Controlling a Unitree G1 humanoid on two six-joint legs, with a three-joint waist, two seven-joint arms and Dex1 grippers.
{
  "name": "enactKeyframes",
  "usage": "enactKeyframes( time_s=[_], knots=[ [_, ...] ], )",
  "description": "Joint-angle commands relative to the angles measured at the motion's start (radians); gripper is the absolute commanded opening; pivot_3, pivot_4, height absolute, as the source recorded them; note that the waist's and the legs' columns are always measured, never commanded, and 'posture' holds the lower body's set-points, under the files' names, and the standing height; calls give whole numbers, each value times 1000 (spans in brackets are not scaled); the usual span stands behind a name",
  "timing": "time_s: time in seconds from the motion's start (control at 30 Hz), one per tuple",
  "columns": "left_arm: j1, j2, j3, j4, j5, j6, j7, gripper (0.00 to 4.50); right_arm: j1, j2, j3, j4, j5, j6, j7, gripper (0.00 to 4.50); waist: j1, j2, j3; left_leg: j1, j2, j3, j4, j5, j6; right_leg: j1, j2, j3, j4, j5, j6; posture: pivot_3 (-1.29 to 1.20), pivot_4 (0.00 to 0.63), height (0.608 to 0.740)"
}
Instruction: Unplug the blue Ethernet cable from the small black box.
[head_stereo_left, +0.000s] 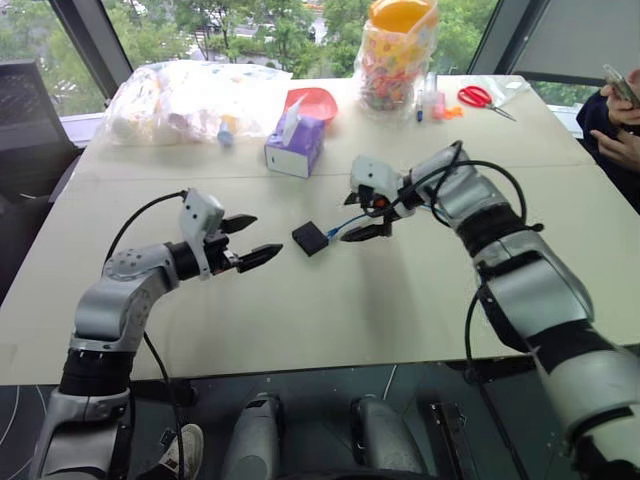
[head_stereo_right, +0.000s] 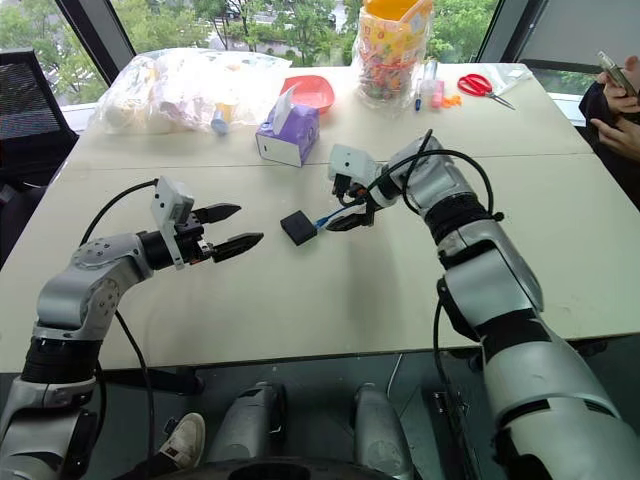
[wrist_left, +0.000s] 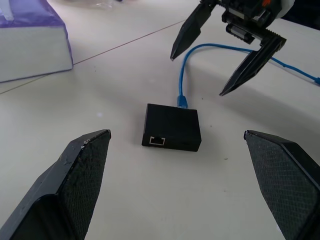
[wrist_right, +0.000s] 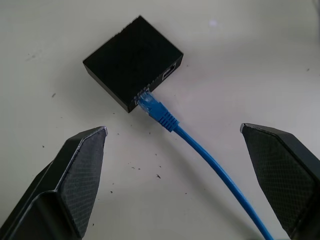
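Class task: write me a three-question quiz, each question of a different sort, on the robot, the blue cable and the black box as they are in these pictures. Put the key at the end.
1. True or false: the blue cable is already out of the black box.
2. The right gripper is: A) shut on the cable, B) open above the cable, C) resting on the tissue box.
3. Fill in: the left gripper is ____ and holds nothing.

Key
1. False; the plug sits in the box's port.
2. B
3. open
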Motion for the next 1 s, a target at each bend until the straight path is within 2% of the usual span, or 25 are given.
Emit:
enactKeyframes(
  time_s=[0.03,0.27,0.47,0.57,0.8,0.93,1.0],
  knots=[
    [9,8,37,-72,-25,8,21,4446,-66,37,-6,112,-66,-53,-42,4500,-1,0,0,0,0,0,0,0,0,0,0,0,0,0,0,0,150,735],
    [53,19,63,-140,-41,39,63,4446,-103,111,-49,224,-121,-5,-100,4500,-4,0,0,1,0,0,-1,0,0,0,0,0,0,0,0,0,150,735],
    [86,27,84,-193,-52,64,98,4446,-116,168,-141,252,-97,149,-106,4500,-4,0,0,1,0,0,-1,0,0,0,0,0,1,0,0,0,150,735],
    [93,30,89,-205,-59,72,109,4500,-109,181,-155,247,-108,170,-78,3659,-4,0,0,1,0,0,-1,0,0,0,0,0,1,0,0,0,150,735],
    [66,23,74,-189,-57,72,114,4500,-75,172,-142,231,-150,156,-19,66,-4,0,0,1,0,0,-1,0,0,0,0,0,1,0,0,0,150,735],
    [35,14,58,-161,-54,67,107,4500,-46,137,-131,186,-163,118,31,66,-1,0,0,1,0,0,0,0,-1,1,0,0,1,0,0,0,150,735],
    [16,4,54,-144,-62,78,100,4500,-10,104,-144,86,-150,46,13,66,0,0,0,1,0,0,0,0,-1,1,0,0,1,0,1,0,150,735]
  ],
)
